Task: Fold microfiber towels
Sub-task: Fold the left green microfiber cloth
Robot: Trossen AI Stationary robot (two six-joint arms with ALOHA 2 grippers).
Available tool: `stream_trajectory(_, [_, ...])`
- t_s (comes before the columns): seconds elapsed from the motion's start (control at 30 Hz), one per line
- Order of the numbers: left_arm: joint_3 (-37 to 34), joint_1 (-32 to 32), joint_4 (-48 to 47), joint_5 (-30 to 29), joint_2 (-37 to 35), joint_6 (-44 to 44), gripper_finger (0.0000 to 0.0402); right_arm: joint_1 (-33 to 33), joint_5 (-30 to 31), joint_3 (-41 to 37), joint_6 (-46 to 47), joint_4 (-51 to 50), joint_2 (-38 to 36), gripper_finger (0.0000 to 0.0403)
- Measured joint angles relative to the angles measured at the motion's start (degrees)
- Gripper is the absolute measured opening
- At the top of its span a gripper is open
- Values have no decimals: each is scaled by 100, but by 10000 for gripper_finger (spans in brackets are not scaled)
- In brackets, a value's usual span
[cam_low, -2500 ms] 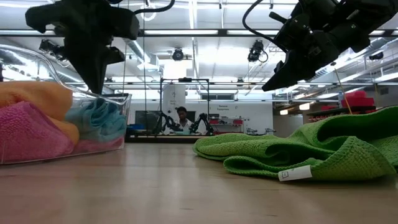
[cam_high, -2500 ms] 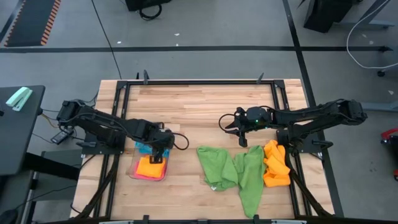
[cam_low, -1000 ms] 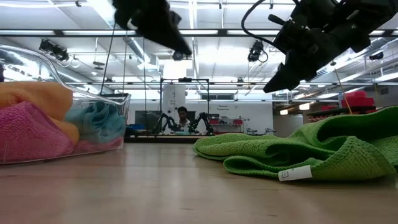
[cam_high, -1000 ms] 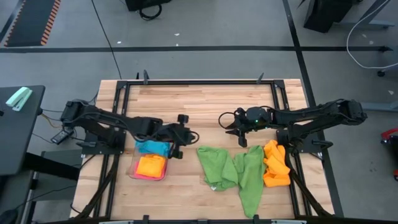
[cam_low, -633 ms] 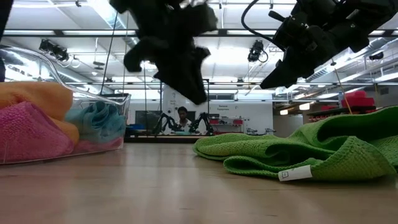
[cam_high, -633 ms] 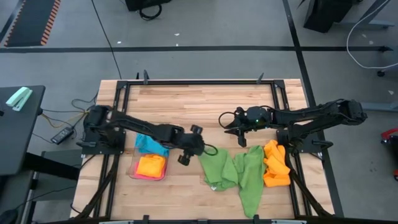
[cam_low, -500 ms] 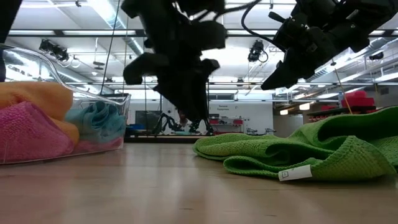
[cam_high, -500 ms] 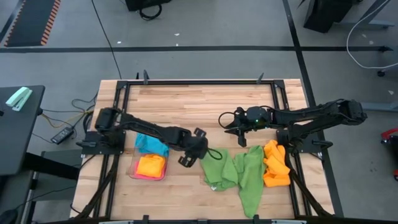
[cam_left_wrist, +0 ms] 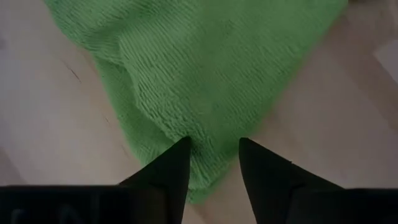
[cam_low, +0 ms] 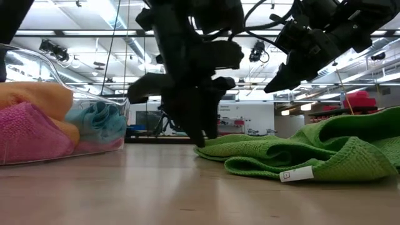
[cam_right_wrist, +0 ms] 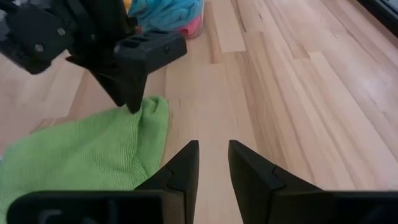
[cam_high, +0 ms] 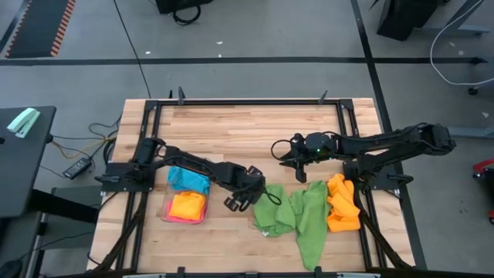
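Since a moment ago the left tool (cam_high: 258,194) has swung away from the clear tray (cam_high: 170,214) across the desk (cam_high: 247,127) and come down at the near corner of the green towel (cam_high: 272,208). Its fingers (cam_left_wrist: 166,174) are spread, straddling that corner without pinching it. The left arm stretches low and long. The right tool (cam_high: 289,157) hovers unmoved behind the green towels, fingers slightly parted, empty. Orange towels (cam_high: 342,204) lie on the right.
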Motion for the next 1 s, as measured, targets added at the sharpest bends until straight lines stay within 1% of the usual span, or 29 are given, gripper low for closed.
stream_trajectory(0.1, [-3,10,-5,-11,51,-20,129,0,1,0,-1,6,-1,96])
stream_trajectory(0.17, [-6,11,-43,-40,93,-22,110,0,0,0,-11,11,-1,96])
stream_trajectory(0.2, [-11,11,-112,-70,96,0,95,0,2,0,-30,8,-1,96])
stream_trajectory(0.27, [0,13,-66,-140,113,154,50,0,1,0,-46,0,-1,96])
stream_trajectory(0.3, [0,13,-117,-276,113,207,26,0,0,0,-53,5,-1,96])
stream_trajectory(0.33, [0,30,-137,-428,112,249,15,0,0,0,-69,3,-1,96])
stream_trajectory(0.47, [1,241,-313,-901,-12,185,9,0,43,0,-107,-2,-1,96])
stream_trajectory(0.57, [-2,484,-750,-970,-206,28,7,0,331,0,-186,6,-30,96])
stream_trajectory(0.7, [-1,835,-863,-974,-490,-72,5,0,842,0,-376,51,-58,96])
stream_trajectory(0.83, [-4,1341,-637,-963,-488,-94,9,0,921,0,-532,37,-58,96])
stream_trajectory(0.9, [0,1649,-176,-1142,-418,-125,12,0,983,0,-652,-5,-58,96])
stream_trajectory(0.93, [-2,1789,1,-1219,-399,-156,12,0,1099,13,-680,-49,-58,96])
stream_trajectory(1.0, [-8,2022,380,-1257,-398,-163,9,0,1430,217,-679,-469,-56,96])
